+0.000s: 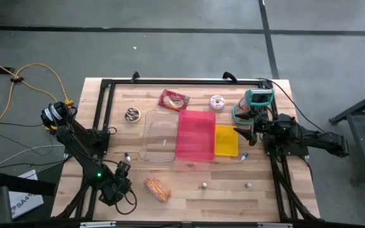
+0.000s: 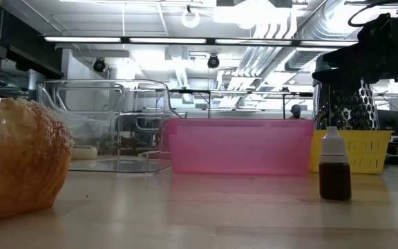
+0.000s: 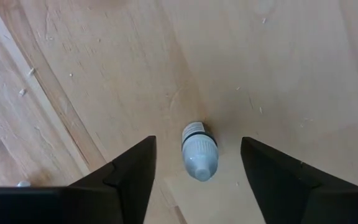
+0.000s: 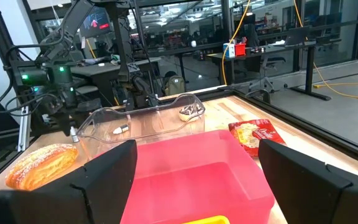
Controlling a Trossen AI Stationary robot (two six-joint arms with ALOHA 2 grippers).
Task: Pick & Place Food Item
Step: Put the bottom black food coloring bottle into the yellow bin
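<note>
Small white-capped bottle [image 3: 199, 151] lies between the left gripper [image 3: 197, 171] jaws, parted and gripping nothing.

Clear bin [image 1: 160, 137], pink bin [image 1: 196, 135] and yellow basket [image 1: 226, 140] sit side by side left to right at centre of surface [image 1: 195, 190]. Pastry [image 1: 157, 188] lies nearer the front-left edge. Donut [image 1: 217, 101] and packet [image 1: 173, 99] lie behind the bins.

Overhead, table-level, two wrist views — shared table [image 1: 189, 190]

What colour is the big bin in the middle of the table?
The bin is pink, clearest in the high view.
</note>
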